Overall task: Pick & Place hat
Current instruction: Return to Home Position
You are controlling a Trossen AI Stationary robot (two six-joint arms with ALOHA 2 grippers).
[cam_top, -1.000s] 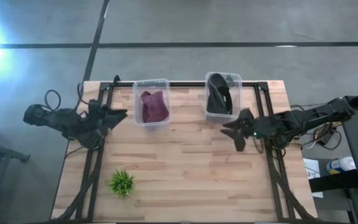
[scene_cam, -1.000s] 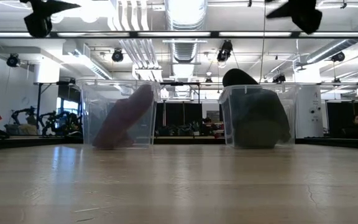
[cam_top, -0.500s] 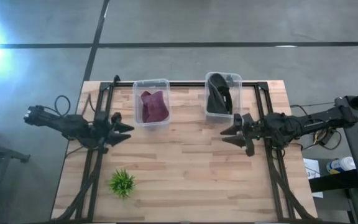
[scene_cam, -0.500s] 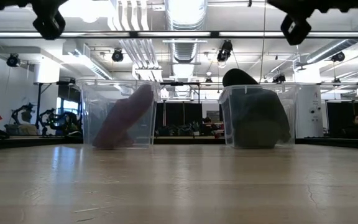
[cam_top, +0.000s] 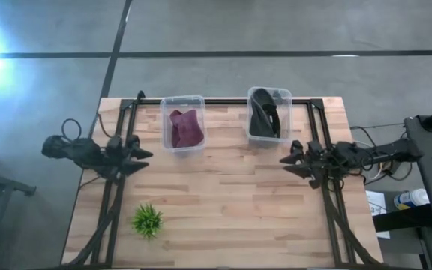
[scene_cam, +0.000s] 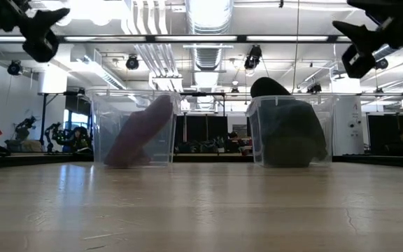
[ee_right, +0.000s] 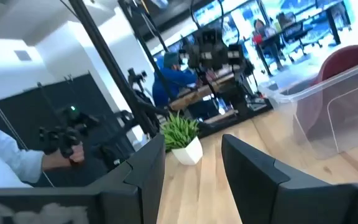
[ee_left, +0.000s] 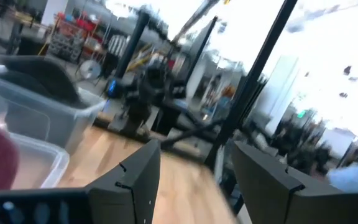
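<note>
A maroon hat (cam_top: 185, 127) leans inside the left clear bin (cam_top: 165, 124) at the table's far side. A black hat (cam_top: 265, 114) sits in the right clear bin (cam_top: 285, 101), its crown poking above the rim (scene_cam: 269, 87). My left gripper (cam_top: 144, 159) hovers open over the table's left side, near-left of the maroon hat's bin. My right gripper (cam_top: 285, 165) hovers open over the right side, just nearer than the black hat's bin. Both show high in the low view, the left gripper (scene_cam: 40, 38) and the right gripper (scene_cam: 355, 52). Each wrist view shows a gap between its fingers.
A small green plant (cam_top: 148, 220) in a white pot stands near the table's near-left corner, also visible as the plant (ee_right: 182, 134) in the right wrist view. Black frame rails (cam_top: 328, 202) run along both sides. The wood between the arms is bare. People (ee_right: 173, 68) are in the room beyond.
Both grippers have come down lower over the table. The left gripper moved toward the near edge, then drew back slightly toward the left edge. The right gripper drew back toward the right edge. Both hats and bins stayed still.
</note>
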